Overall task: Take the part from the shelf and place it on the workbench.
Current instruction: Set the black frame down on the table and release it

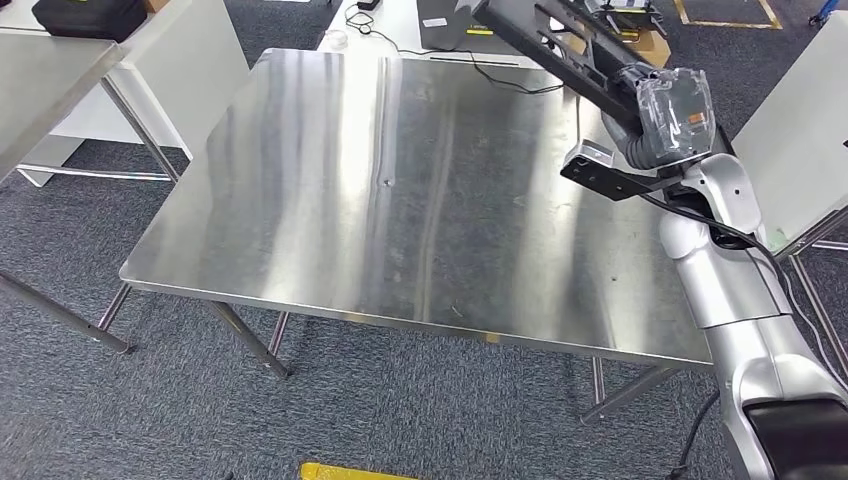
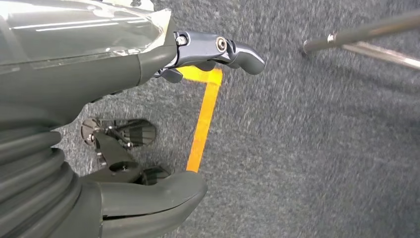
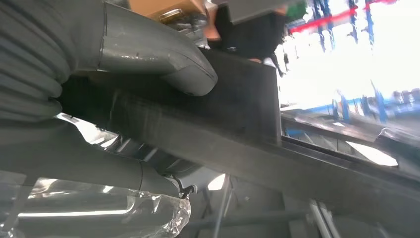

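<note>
The right hand (image 1: 668,115), wrapped in clear plastic film, grips the part (image 1: 560,45), a long black bar-like piece with raised ribs. In the head view the part runs from the hand's fingers up and away toward the far edge of the workbench (image 1: 400,200), held in the air above the steel top's far right corner and not touching it. In the right wrist view the thick grey thumb (image 3: 163,64) lies pressed across one face of the part (image 3: 237,129), while the darker fingers (image 3: 114,171) close under the opposite face, so the part is clamped between thumb and fingers and extends well beyond the fingertips. A black flat bracket (image 1: 610,178) sticks out from the wrist just behind the hand.

The left hand (image 2: 148,124) hangs over grey carpet (image 2: 322,148). Its fingers are apart, with nothing between them: the thumb (image 2: 153,196) on one side and a darker finger (image 2: 223,49) on the other, with an open gap between. A strip of orange tape (image 2: 203,124) on the floor shows through that gap, and a metal table leg (image 2: 361,32) lies well apart from the fingertips.

Beyond the workbench stand white tables (image 1: 190,50) with a black cable (image 1: 500,78) trailing onto the steel.
</note>
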You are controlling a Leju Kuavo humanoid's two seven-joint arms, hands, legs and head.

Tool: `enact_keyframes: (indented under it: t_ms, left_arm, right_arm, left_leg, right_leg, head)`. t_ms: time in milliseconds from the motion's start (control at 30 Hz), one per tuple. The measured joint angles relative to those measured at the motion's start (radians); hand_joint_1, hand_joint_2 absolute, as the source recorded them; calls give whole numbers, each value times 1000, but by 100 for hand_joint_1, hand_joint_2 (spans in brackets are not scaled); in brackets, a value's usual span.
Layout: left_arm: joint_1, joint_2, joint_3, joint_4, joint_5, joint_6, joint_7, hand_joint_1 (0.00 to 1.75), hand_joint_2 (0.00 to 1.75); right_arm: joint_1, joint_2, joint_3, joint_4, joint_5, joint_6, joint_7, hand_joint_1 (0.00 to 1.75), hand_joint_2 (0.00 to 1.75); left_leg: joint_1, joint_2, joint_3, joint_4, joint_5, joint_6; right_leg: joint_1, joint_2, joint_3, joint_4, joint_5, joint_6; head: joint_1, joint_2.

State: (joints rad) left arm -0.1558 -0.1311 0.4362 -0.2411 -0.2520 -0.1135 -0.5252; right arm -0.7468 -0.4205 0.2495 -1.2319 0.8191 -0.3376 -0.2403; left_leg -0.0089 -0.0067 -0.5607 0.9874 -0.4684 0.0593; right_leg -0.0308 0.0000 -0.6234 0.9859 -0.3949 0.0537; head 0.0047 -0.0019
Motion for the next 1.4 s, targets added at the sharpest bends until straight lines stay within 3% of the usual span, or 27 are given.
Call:
enact_keyframes:
  t_ms: [200, 333, 467, 667, 867, 1133, 1267, 1400]
  left_arm:
    - [-1, 0, 0, 0, -1, 1, 1, 0, 175]
    - [-1, 0, 0, 0, -2, 1, 1, 0, 175]
    - [-2, 0, -7, 0, -14, 15, -20, 0, 175]
    - [-8, 2, -14, 0, 1, -21, -74, 0, 175]
    - [-15, 6, -25, 0, -5, -32, -81, 0, 175]
    - [-23, 8, -53, -3, -33, 20, -91, 0, 175]
    - [-25, 8, -54, -3, -29, 29, -91, 0, 175]
    - [-26, 7, -54, -3, -28, 53, -91, 0, 175]
  right_arm:
    - [0, 0, 3, 12, 7, 26, 4, 175, 175]
    - [-1, 0, 4, 16, 19, 32, 7, 175, 175]
    - [-11, -2, 25, 52, 127, 78, 23, 175, 175]
    - [-18, -2, 116, 222, 321, 81, 10, 175, 175]
    - [-49, 81, 192, 420, 419, 15, 49, 175, 175]
    - [-89, 257, 256, 676, 506, -72, 103, 175, 175]
    - [-101, 343, 280, 747, 535, -84, 131, 0, 0]
    - [-121, 404, 293, 783, 550, -95, 146, 0, 0]
  left_leg:
    - [2, 4, 6, -11, -1, 3]
    - [3, 4, 6, -12, -2, -3]
    - [4, 4, 7, -13, -2, -21]
    - [0, 3, 7, -10, -2, -23]
    - [-4, 4, 8, -8, -2, -22]
    - [-6, 4, 9, -8, -2, -22]
    - [-6, 4, 9, -8, -2, -22]
    - [-6, 4, 10, -8, -2, -22]
  right_leg:
    - [6, 3, 0, 0, -7, -9]
    - [8, 3, 0, 0, -8, -11]
    - [9, 3, 1, 0, -7, -11]
    - [10, 2, 7, 0, -7, -11]
    - [10, 2, 8, 0, -7, -10]
    - [9, 2, 9, 0, -7, -10]
    - [9, 2, 9, 0, -7, -10]
    - [10, 2, 9, 0, -7, -10]
  head:
    - [0, 0]
    - [0, 0]
    - [0, 0]
    - [0, 0]
    - [0, 0]
    - [0, 0]
    - [0, 0]
    - [0, 0]
